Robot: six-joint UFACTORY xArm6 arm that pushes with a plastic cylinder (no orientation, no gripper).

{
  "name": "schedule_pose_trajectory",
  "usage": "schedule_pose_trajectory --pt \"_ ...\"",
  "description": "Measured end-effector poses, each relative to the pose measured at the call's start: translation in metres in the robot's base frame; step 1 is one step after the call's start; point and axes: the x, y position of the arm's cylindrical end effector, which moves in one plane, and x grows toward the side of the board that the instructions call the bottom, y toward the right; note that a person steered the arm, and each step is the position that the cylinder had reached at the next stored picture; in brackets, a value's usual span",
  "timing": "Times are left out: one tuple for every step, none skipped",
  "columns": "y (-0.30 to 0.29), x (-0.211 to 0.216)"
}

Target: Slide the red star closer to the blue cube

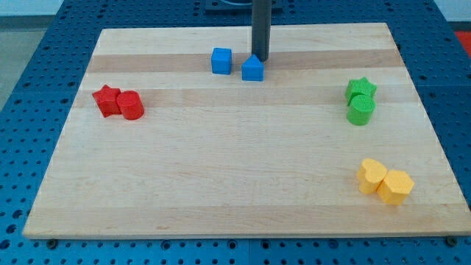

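Observation:
The red star (107, 100) lies at the view's left on the wooden board (235, 177), touching a red cylinder (131, 106) on its right. The blue cube (221, 60) sits near the view's top centre, with a second blue block (252, 68), peaked on top, just to its right. My tip (260, 58) comes down from the view's top and stands right behind that peaked blue block, touching or nearly touching it. The tip is far to the right of the red star.
A green star (361, 88) and a green cylinder (360, 110) sit together at the view's right. A yellow heart (371, 176) and a yellow hexagonal block (395, 186) sit at the bottom right. A blue perforated table (29, 88) surrounds the board.

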Motion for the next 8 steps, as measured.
schedule_pose_trajectory --pt "-0.026 0.017" --pt "-0.063 0.034" --pt "-0.088 0.062" --pt "-0.123 0.073" --pt "-0.159 0.086" --pt "-0.162 0.12" --pt "-0.183 0.162" --pt "-0.259 0.186"
